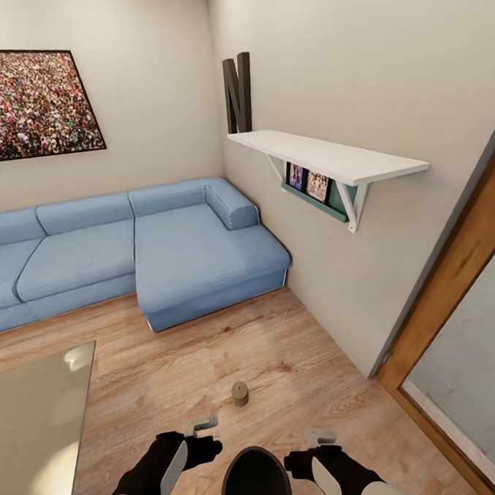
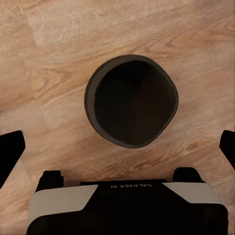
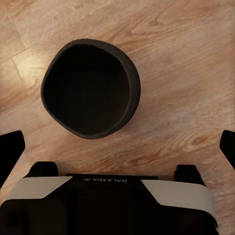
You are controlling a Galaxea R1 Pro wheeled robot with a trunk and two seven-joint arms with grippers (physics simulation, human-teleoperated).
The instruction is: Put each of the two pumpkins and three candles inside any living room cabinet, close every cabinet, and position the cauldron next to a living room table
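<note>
Both my jaws stand wide above the floor (image 1: 297, 347). The cauldron (image 1: 254, 480) sits between them, untouched. A candle (image 1: 240, 393) stands just beyond.

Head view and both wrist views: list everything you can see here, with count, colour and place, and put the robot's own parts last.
cauldron: one, black, on the wood floor between the two tools, open mouth up
candle: one, pale grey-brown, standing on the floor just beyond the cauldron
table: one, grey glossy top, at the robot's left
sofa: one, blue, L-shaped, against the far wall
picture: one, dark-framed crowd photo, above the sofa
shelf: one, white, on the right wall, small pictures beneath
letter N: one, dark, at the shelf's far end
door frame: one, wooden, far right
left tool: black and white, open, beside the cauldron
right tool: black and white, open, beside the cauldron
</note>
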